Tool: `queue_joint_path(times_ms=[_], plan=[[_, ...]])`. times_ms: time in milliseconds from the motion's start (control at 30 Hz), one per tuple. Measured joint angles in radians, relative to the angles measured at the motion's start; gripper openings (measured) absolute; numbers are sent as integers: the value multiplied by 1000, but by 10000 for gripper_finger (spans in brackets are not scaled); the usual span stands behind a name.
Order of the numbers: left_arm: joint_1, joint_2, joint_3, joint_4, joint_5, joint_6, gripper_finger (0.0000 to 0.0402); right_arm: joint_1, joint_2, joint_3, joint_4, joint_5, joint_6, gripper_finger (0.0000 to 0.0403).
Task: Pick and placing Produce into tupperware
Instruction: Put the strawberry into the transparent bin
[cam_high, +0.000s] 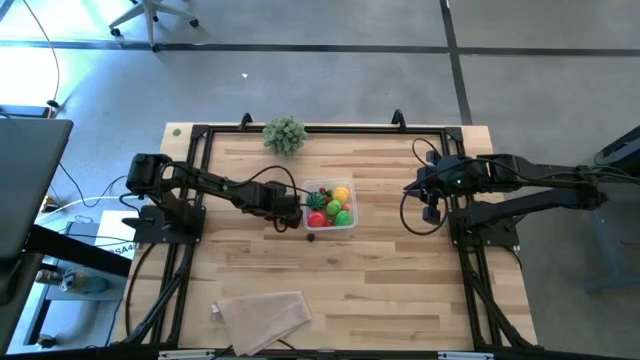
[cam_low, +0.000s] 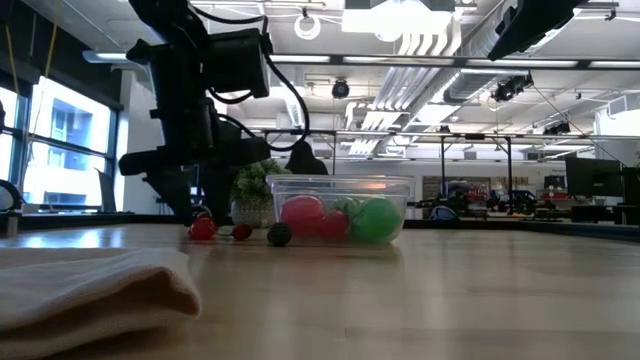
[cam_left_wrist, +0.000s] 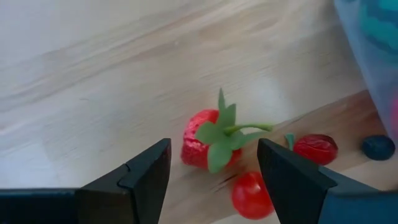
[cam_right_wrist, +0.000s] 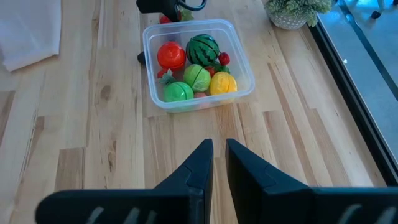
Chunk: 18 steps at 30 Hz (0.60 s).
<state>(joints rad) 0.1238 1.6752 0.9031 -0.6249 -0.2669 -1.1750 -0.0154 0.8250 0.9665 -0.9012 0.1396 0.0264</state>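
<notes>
From the table-level camera I have the folded beige cloth (cam_low: 95, 285) closest to me, lying on the pale wooden table (cam_high: 400, 290) near its front edge. Past it the planks run bare up to the middle, where the clear tupperware (cam_high: 331, 208) sits with produce already in it: a striped watermelon ball (cam_right_wrist: 203, 48), a red tomato (cam_right_wrist: 171, 55), two green pieces and a yellow one (cam_right_wrist: 223, 83).

Just outside the container, on its left-arm side, I see loose pieces on the wood: a strawberry (cam_left_wrist: 208, 145) with green leaves, a round red piece (cam_left_wrist: 252, 193), another small red one (cam_left_wrist: 315, 149) and a dark blue berry (cam_left_wrist: 378, 147) close to the container wall.

My left gripper (cam_left_wrist: 214, 171) is low over those, arm stretched in from its base, fingers spread and empty, one either side of the strawberry without touching it. The right gripper (cam_right_wrist: 219, 163) waits well apart near the table's right edge, pointing at the container, fingers pressed nearly together on nothing.

At the far edge stands the bushy grey-green plant (cam_high: 285, 133) in its pot. Beyond it I see an open hall with ceiling lights, ducts and windows.
</notes>
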Motion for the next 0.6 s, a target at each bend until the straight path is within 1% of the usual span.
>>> queue_joint_path(times_ms=[600], plan=[[0, 29, 1, 13, -19, 27, 230, 0, 0, 0, 0, 0, 0, 34]])
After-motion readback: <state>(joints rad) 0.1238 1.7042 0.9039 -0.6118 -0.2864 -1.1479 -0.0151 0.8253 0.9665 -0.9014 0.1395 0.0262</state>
